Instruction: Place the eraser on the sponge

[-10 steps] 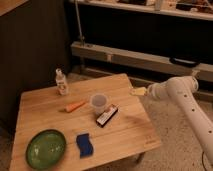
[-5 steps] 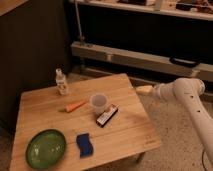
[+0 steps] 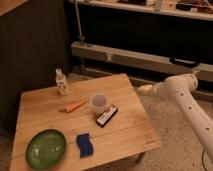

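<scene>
The eraser (image 3: 106, 116), a black block with a whitish face, lies flat near the middle of the wooden table (image 3: 125, 135), just in front of the cup. The blue sponge (image 3: 85, 144) rests on the table nearer the front edge, left of the eraser and apart from it. My gripper (image 3: 143, 89) hangs at the end of the white arm (image 3: 182, 92), just off the table's right edge and level with the cup. It is well clear of the eraser and holds nothing that I can see.
A translucent cup (image 3: 98, 103) stands right behind the eraser, with an orange carrot (image 3: 75, 106) to its left. A small bottle (image 3: 61, 82) stands at the back left. A round green bowl (image 3: 46, 148) sits at the front left, beside the sponge. Dark shelving runs behind the table.
The arm and gripper have drifted a little to the right, away from the table's right edge. Nothing on the table has moved.
</scene>
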Action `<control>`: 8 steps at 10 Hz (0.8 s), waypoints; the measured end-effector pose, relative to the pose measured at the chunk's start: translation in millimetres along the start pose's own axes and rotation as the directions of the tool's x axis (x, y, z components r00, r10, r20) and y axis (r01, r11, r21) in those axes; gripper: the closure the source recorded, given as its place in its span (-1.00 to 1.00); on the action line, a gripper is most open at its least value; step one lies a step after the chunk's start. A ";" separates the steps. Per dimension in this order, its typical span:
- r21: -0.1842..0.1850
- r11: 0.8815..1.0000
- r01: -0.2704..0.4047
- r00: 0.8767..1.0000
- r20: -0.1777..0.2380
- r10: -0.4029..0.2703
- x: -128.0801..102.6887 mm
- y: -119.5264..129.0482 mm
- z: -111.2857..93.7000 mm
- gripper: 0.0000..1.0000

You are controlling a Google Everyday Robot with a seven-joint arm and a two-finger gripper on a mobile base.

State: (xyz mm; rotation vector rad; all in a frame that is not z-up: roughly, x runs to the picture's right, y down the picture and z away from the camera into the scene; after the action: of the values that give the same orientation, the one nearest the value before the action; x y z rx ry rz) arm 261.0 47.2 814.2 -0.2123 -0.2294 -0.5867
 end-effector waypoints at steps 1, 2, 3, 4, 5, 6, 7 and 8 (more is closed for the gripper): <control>-0.040 0.991 -0.124 0.992 -0.039 0.123 8.9 7.5 1.5 -0.60; -0.053 0.974 -0.220 0.974 -0.058 0.217 14.7 13.1 2.1 -0.60; -0.054 0.945 -0.321 0.945 -0.075 0.317 20.9 19.9 2.6 -0.60; -0.054 0.917 -0.396 0.916 -0.090 0.391 26.5 26.0 2.1 -0.60; -0.052 0.884 -0.465 0.883 -0.102 0.458 31.1 31.6 1.7 -0.60; -0.050 0.861 -0.506 0.860 -0.110 0.499 33.5 34.4 1.9 -0.60; -0.053 0.856 -0.514 0.855 -0.111 0.507 34.1 35.3 1.6 -0.60; -0.067 0.864 -0.499 0.865 -0.101 0.492 32.2 34.3 1.8 -0.60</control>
State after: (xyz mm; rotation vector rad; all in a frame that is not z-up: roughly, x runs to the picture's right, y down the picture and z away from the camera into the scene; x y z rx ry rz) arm 306.2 58.7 820.2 -0.3231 -0.0617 -0.0890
